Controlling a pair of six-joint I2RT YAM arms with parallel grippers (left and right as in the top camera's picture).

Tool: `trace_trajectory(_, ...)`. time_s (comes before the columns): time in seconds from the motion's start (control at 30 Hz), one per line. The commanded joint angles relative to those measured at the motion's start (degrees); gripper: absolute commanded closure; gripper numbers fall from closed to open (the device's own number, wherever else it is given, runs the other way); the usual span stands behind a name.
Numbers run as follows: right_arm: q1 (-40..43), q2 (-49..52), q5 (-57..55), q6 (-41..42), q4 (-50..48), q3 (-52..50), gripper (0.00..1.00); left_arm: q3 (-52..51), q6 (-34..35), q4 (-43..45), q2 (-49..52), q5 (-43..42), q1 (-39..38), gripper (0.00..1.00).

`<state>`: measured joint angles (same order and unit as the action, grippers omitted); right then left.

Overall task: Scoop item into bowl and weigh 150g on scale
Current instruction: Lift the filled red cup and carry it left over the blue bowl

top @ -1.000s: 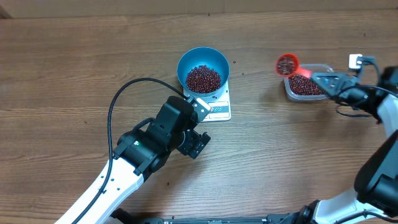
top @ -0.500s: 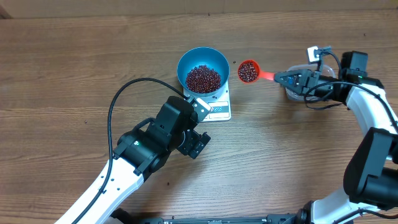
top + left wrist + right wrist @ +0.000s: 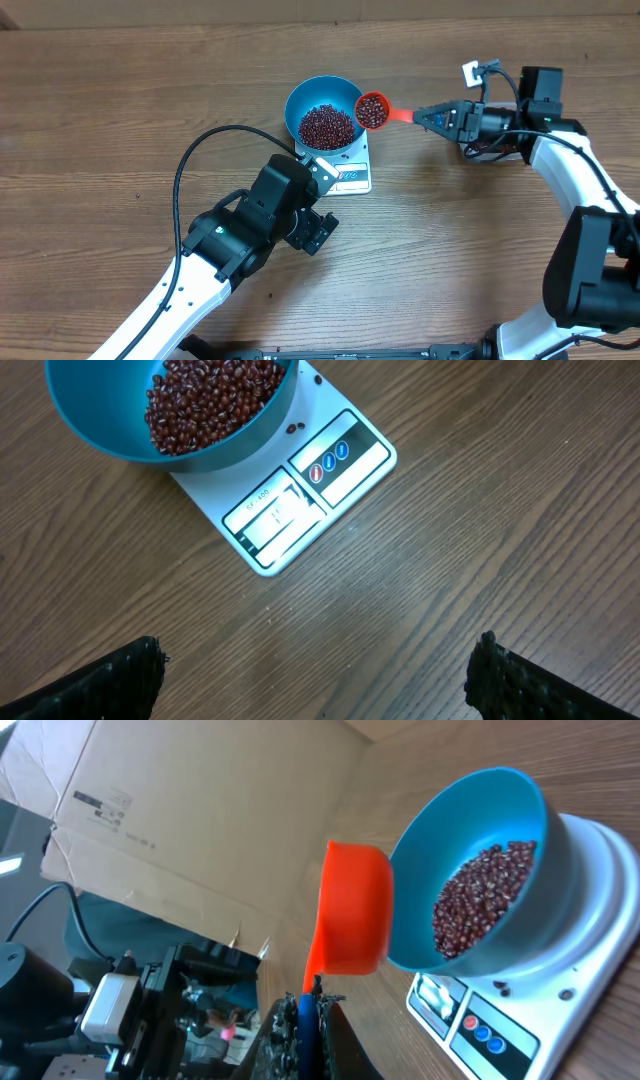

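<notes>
- Tabletop (image 3: 120,120): brown wood-grain boards, matt, filling the overhead view; small dark specks scattered on it.
- Room: the right wrist view shows a flattened cardboard box (image 3: 200,810) standing past the tabletop edge, with dark equipment and cables (image 3: 150,1000) beside it.
- Left arm (image 3: 235,240): white and black, reaching in from the lower left, with a black cable looping over it.
- Left gripper (image 3: 318,660): hangs high over bare wood near the scale's display edge, fingers (image 3: 110,685) spread wide and released, grasping nothing.
- Right gripper (image 3: 440,115): fingers clenched on the scoop handle.
- Bowl (image 3: 325,88): blue, upright on the scale, midway across the tabletop.
- Scale (image 3: 355,177): white, flat on the wood; display unreadable.
- Scoop (image 3: 350,910): orange-red, loaded, at the bowl's right rim; contact cannot be told.
- Beans (image 3: 327,127): a maroon heap in the bowl bottom and more in the scoop.
- Stray beans (image 3: 296,428): on the scale, beside the bowl.
</notes>
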<state>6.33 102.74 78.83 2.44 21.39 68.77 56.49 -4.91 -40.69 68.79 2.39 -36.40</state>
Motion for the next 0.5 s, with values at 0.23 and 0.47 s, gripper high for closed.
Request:
trace_trajectory(0.23,-3.8,0.2,-7.4,5.5,-3.4,-0.2,0.96,-0.1,-0.7,0.2,0.4,0.4,0.0,0.01)
trace_trajectory(0.47,-6.4,0.2,-12.8,5.5,-5.9,-0.2,0.96,-0.1,-0.7,0.2,0.4,0.4,0.0,0.01)
